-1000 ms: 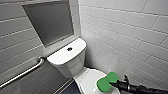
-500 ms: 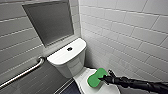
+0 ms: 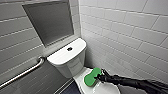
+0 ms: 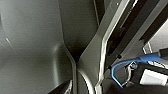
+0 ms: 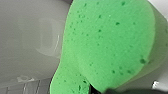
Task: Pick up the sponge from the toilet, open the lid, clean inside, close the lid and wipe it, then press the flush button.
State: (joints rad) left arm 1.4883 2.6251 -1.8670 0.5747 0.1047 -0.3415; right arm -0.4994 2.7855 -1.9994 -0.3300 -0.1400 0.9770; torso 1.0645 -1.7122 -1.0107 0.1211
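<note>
- Since the earlier frames the sponge and the right gripper have slid across the closed lid toward the tank. The rest of the head view sits as it did, so the arm moved and not the camera.
- Farthest left, a metal grab bar runs along the grey tiles. Above it is a dark recessed panel.
- Next comes the toilet, its boxy tank set against the wall. The flush button sits in the middle of the tank top, untouched and well apart from the arm.
- The sponge lies on the lid just in front of the tank, near the rear of the seat.
- The right gripper is clamped on the sponge's right edge, with the dark arm reaching in from the right. In the right wrist view the green pad sits close against the white ceramic.
- With the lid down, this looks like the lid-wiping step, though that is a judgement.
- To do it well, the pad should stay flat on the lid under light, even pressure, and the strokes should overlap.
- The sponge is soft and held only by its edge, so it could fold or pull free if pushed hard. The stroke should turn back before it meets the tank front.
- On the right, the white tiled wall stands close, leaving little room for the elbow.
</note>
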